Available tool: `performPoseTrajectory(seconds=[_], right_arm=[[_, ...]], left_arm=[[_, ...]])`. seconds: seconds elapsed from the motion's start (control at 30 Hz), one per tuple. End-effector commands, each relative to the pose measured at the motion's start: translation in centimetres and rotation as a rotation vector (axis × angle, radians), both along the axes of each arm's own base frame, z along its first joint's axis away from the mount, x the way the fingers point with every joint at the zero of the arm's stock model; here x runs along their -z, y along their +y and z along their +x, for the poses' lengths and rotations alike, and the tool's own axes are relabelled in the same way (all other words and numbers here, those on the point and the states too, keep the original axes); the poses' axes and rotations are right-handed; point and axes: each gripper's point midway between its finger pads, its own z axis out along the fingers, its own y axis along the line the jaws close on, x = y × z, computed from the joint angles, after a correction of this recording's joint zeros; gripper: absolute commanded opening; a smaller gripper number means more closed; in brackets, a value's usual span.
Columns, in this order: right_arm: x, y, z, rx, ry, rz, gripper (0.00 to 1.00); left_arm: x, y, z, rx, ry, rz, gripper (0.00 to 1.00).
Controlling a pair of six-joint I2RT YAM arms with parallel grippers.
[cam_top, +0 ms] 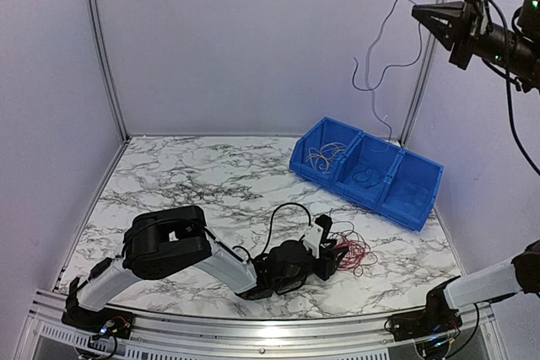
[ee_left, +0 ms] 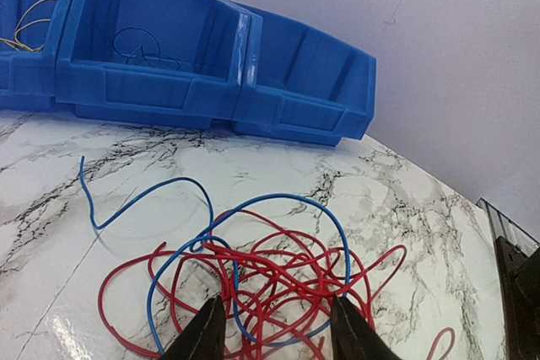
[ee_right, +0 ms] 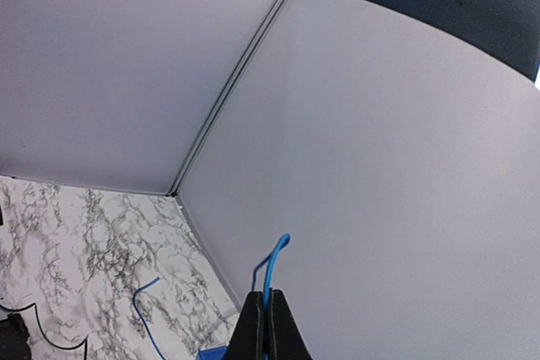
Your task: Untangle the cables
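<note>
A white worktop [cam_top: 211,183] veined with grey marbling fills the floor of a booth with plain pale walls [cam_top: 253,40]. Near its far right corner stands a row of three joined blue bins [cam_top: 405,208], set at an angle. The left arm [cam_top: 169,246] lies low, stretched rightward along the near part of the worktop with its wrist just above the surface. The right arm [cam_top: 498,40] is raised high at the upper right, level with the upper wall and pointing left. The left claw [ee_left: 280,330] points at the far bins, its two dark fingers [ee_left: 211,330] spread apart at the near edge of the tangle, with red strands lying between the tips. The right claw [ee_right: 266,326] is pressed together, pinching a blue wire [ee_right: 274,259], which in the overhead view hangs in loose bends in the air above the bins. The cables [ee_left: 270,276] lie in a heap on the worktop directly in front of the left claw: many looping red strands with a blue one threaded through them, its free end trailing off to the left across the marble. Pale tan wires [cam_top: 325,156] sit in the leftmost bin, and a dark loop [ee_left: 139,44] rests in the middle one.
</note>
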Motion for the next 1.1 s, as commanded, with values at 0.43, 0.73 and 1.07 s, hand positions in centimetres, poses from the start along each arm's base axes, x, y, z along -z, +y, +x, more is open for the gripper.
performPoseTrajectory(seconds=[0.43, 0.73, 1.07], right_arm=[[5.9, -4.5, 10.1, 0.423, 0.028, 0.009, 0.00], [13.0, -8.7, 15.5, 0.515, 0.168, -0.002, 0.00], [26.2, -15.6, 24.1, 0.619, 0.444, -0.027, 0.00]], left_arm=[[-13.5, 5.1, -3.1, 0.089, -0.114, -0.206, 0.64], [-17.1, 11.4, -4.2, 0.037, -0.080, -0.251, 0.64], [-18.2, 15.2, -4.9, -0.016, -0.089, -0.254, 0.64]])
